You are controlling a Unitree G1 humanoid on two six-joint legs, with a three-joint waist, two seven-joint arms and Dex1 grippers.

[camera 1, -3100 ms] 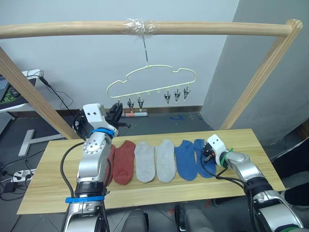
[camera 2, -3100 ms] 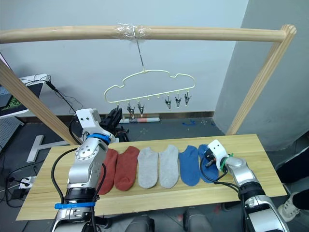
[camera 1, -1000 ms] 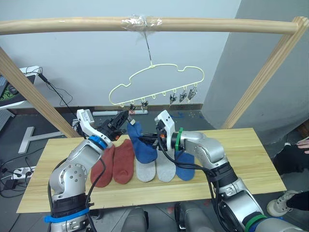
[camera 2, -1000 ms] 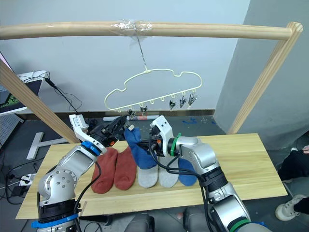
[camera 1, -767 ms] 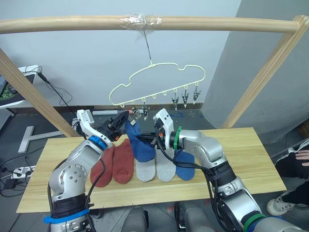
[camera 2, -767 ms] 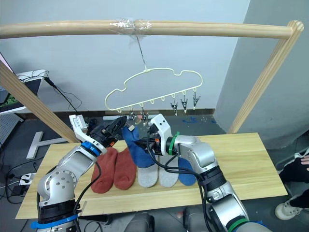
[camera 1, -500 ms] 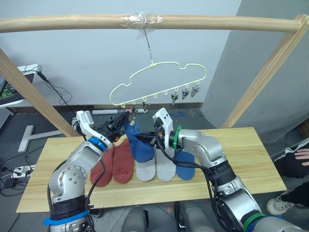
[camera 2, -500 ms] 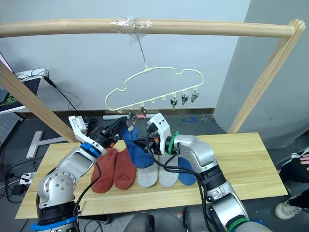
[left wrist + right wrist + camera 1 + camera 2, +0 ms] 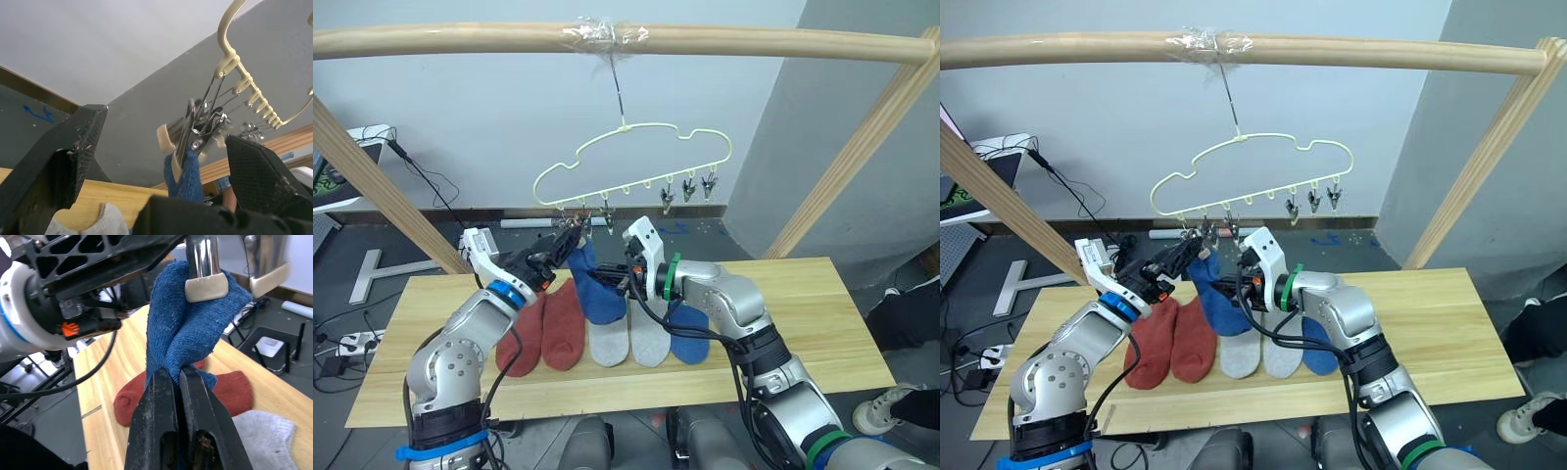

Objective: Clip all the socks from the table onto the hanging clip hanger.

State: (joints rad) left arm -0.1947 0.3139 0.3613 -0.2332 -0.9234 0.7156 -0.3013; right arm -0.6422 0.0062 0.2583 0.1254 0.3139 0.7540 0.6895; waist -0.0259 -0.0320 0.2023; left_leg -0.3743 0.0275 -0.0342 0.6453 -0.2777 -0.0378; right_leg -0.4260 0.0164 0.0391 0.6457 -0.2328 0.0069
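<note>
The clip hanger [image 9: 636,147] hangs from the top pole. My right gripper [image 9: 176,382] is shut on a blue sock [image 9: 597,289], holding it up so its top edge meets a clip [image 9: 195,132] near the hanger's left end. That clip's pads sit on the sock's edge [image 9: 195,313]. My left gripper [image 9: 563,250] is open, its fingers [image 9: 58,161] spread on either side of the clip. On the table [image 9: 803,323] lie two rust-red socks [image 9: 548,328], two grey socks [image 9: 626,338] and one blue sock [image 9: 690,333].
A round wooden pole frame [image 9: 460,39] spans the top, with slanted legs at the left [image 9: 372,176] and right [image 9: 852,157]. Three bare clips [image 9: 690,186] hang at the hanger's right end. Part of a person [image 9: 911,313] shows at the right edge.
My left gripper has opened, its fingers now wide apart around the clip. The right gripper has lifted the blue sock up to the clip. The hanger has swayed slightly.
</note>
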